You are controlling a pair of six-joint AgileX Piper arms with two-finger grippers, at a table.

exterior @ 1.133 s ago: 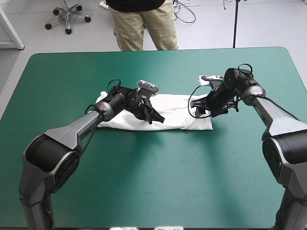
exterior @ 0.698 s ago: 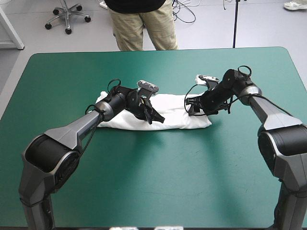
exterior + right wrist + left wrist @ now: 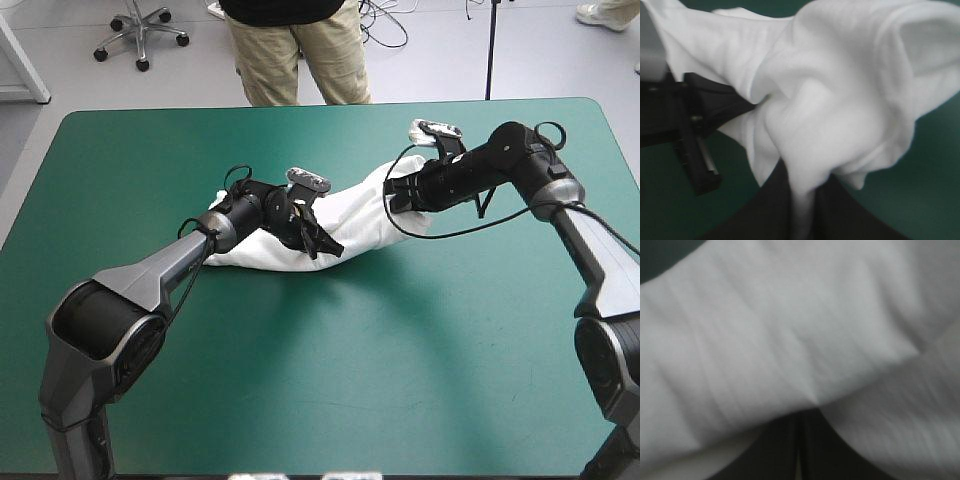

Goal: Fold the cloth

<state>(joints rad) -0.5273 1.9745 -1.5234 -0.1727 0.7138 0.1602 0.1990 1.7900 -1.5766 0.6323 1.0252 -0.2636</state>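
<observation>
- Teal-green table cover [image 3: 450, 350], high view: white short-sleeved T-shirt [image 3: 360, 215] mid-table as a folded strip. Right tool [image 3: 395, 195] holds its right end up off the table; left tool [image 3: 325, 243] sits on its middle.
- Left wrist view: left tool clenched, T-shirt under the tips, not held.
- Right wrist view: right tool clenched on the T-shirt, fabric bunched ahead.

One T-shirt [image 3: 365, 215], two claws: left claw [image 3: 325, 245], right claw [image 3: 395, 198]; one table [image 3: 300, 380]

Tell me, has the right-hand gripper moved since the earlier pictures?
Yes. The right gripper, shut on the T-shirt, has lifted and drawn closer to the left gripper, which has stayed put.
</observation>
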